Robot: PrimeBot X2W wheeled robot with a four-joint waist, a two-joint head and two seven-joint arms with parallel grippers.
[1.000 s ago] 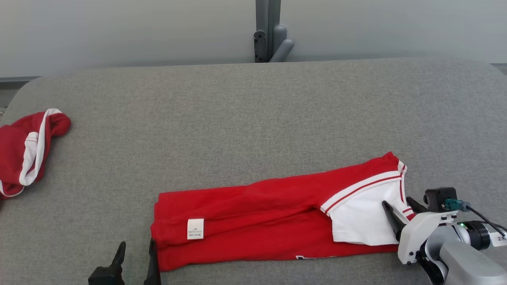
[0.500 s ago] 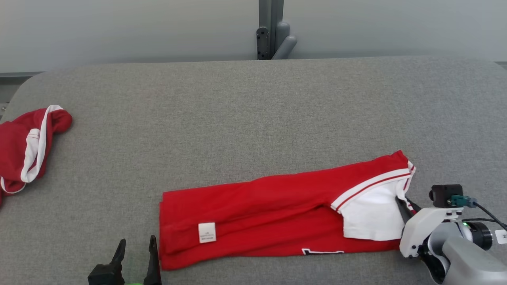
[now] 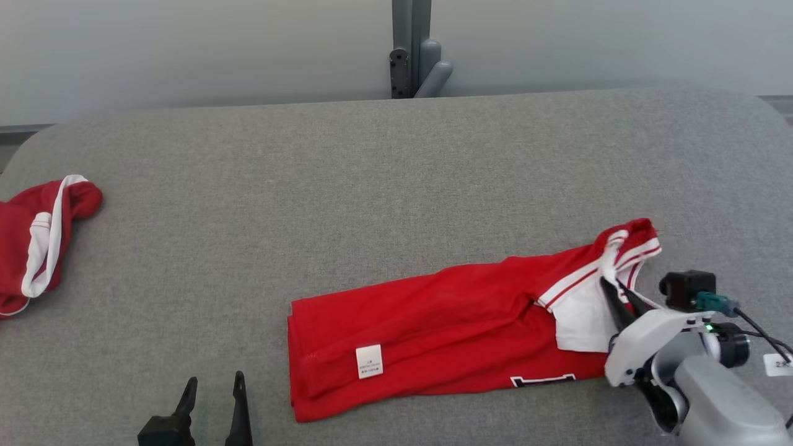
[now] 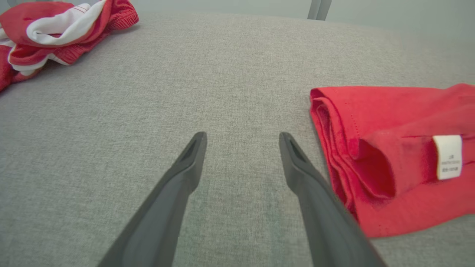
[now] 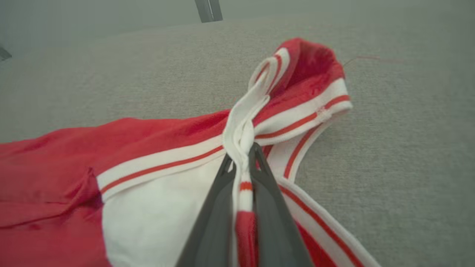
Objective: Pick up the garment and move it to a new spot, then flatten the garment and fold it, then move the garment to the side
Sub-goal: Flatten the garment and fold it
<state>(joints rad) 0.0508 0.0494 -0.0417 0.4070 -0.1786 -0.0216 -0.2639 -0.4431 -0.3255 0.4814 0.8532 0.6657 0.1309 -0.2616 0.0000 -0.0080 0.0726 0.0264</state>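
We read this place as a robotics lab or test bay: the work surface is a broad table [image 3: 396, 155] with rounded corners, covered edge to edge in plain grey fabric and set before a bare pale grey wall [image 3: 186, 49]. Behind the table's far edge a grey metal post [image 3: 409, 37] with a bolted bracket stands against that wall. On the fabric we see one red-and-white garment [image 3: 433, 322] laid folded and a second garment [image 3: 28, 248] of the same colours bunched at the left edge
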